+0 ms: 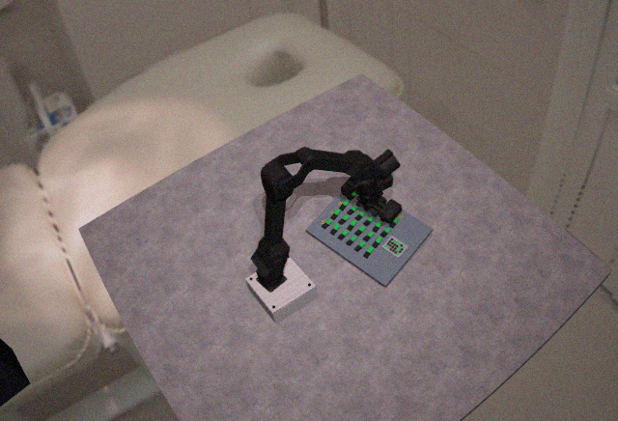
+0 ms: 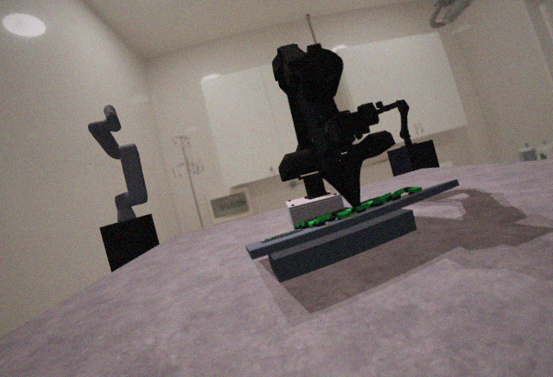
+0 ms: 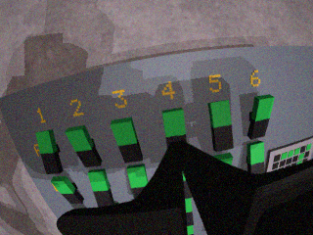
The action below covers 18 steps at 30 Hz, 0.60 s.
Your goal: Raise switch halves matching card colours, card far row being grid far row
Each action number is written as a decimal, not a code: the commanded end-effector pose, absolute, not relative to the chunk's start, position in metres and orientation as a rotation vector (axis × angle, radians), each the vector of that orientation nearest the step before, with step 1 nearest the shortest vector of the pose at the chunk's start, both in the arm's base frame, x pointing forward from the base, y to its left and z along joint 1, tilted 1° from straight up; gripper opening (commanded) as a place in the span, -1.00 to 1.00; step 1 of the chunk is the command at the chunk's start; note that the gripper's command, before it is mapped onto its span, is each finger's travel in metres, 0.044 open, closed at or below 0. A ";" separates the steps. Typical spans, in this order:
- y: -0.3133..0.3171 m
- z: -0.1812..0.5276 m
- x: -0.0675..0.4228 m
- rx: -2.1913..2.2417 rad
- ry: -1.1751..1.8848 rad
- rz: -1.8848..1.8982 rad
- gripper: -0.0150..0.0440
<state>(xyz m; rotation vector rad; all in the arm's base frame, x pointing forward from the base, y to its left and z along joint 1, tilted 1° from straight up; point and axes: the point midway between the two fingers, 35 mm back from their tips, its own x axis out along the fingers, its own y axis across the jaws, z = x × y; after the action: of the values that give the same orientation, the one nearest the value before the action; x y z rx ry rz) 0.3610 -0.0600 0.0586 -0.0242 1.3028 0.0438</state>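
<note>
The blue-grey switch panel (image 1: 389, 267) (image 2: 344, 244) (image 3: 133, 81) holds a grid of green and dark grey rocker switches (image 1: 355, 225) (image 2: 357, 207). Its far row is numbered 1 to 6. The small card (image 1: 394, 245) (image 3: 291, 157) lies at the grid's right. My gripper (image 1: 383, 211) (image 2: 354, 204) (image 3: 176, 147) is shut with nothing between the fingers. Its tip points down at the near end of switch 4 (image 3: 174, 121) in the far row. I cannot tell if it touches. The fingers hide the switches behind them in the wrist view.
The arm's white base block (image 1: 282, 293) stands on the grey table (image 1: 449, 306) near the panel. The panel rests on a raised block (image 2: 344, 240). Other robot arms (image 2: 123, 162) stand in the background.
</note>
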 end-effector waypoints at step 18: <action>-0.010 0.119 0.338 -0.019 1.334 0.042 -0.49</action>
<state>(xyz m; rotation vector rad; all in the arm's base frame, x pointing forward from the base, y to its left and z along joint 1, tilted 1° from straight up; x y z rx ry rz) 0.3462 -0.0439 0.1215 -0.0084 1.3207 0.0190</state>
